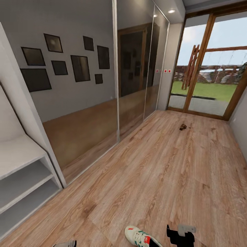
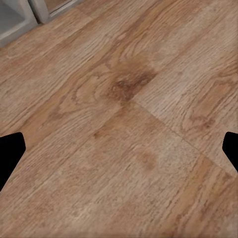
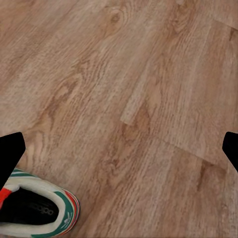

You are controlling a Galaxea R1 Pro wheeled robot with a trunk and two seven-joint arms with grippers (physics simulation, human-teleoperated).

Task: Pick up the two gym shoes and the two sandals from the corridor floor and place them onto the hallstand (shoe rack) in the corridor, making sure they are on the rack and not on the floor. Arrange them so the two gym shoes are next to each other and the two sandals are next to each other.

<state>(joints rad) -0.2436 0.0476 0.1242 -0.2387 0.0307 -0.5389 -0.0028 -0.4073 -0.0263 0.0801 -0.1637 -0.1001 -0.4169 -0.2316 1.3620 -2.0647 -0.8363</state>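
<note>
We see a white sneaker (image 1: 139, 236) lying on the wood floor (image 1: 161, 178) just left of our right gripper (image 1: 180, 235), the nearer arm, both grippers' fingers spread apart and empty.

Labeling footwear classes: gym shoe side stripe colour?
Green stripes on the white gym shoe, with red-orange accents; clearest in right wrist view.

Bright daylight enters through the glass door (image 1: 209, 65) at 1 o'clock; a ceiling lamp (image 1: 171, 11) glows; renders slightly soft.
</note>
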